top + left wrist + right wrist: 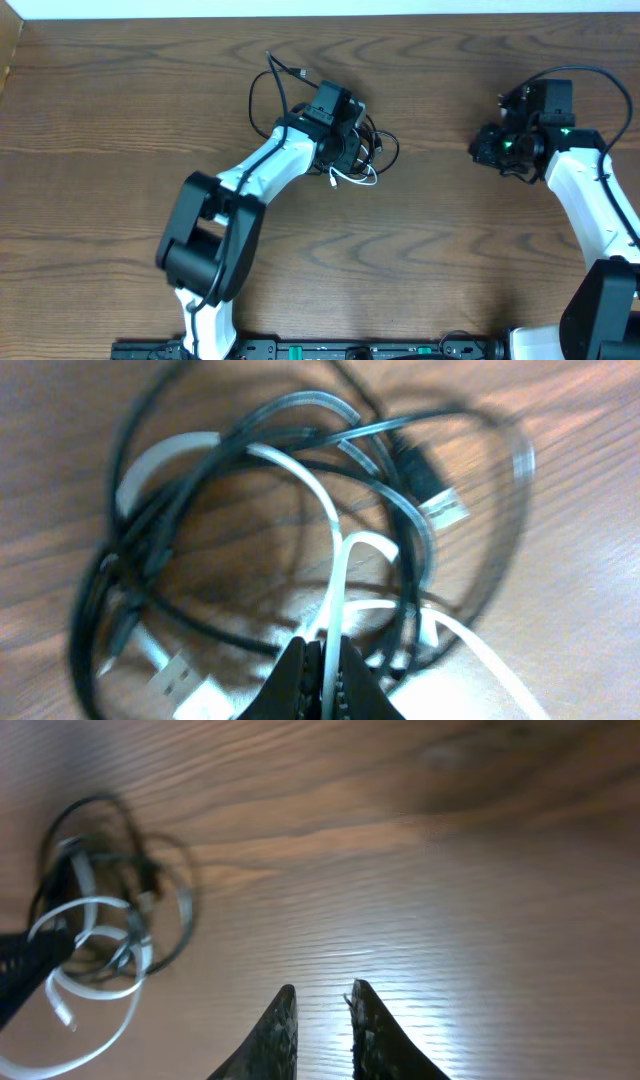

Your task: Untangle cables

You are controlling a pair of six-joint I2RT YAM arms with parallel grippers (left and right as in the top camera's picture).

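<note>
Loops of black cable [420,470] crowd the white cable [335,575] pinched in the closed left gripper [320,655]; right gripper [320,995] narrowly parted, empty, over wood-grain tabletop [450,870].

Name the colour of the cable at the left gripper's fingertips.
White. The cable meets the left gripper; left wrist view shows it best.

I can read no text, label, brand or number in any view. Plug [420,470] on the black cable [160,510]: blurred, no marking legible. White cable [338,585]: plain. Left arm [265,165] and right arm [585,190] housings: nothing legible from overhead. Equipment strip [350,350] at the near table edge: too small to read.
</note>
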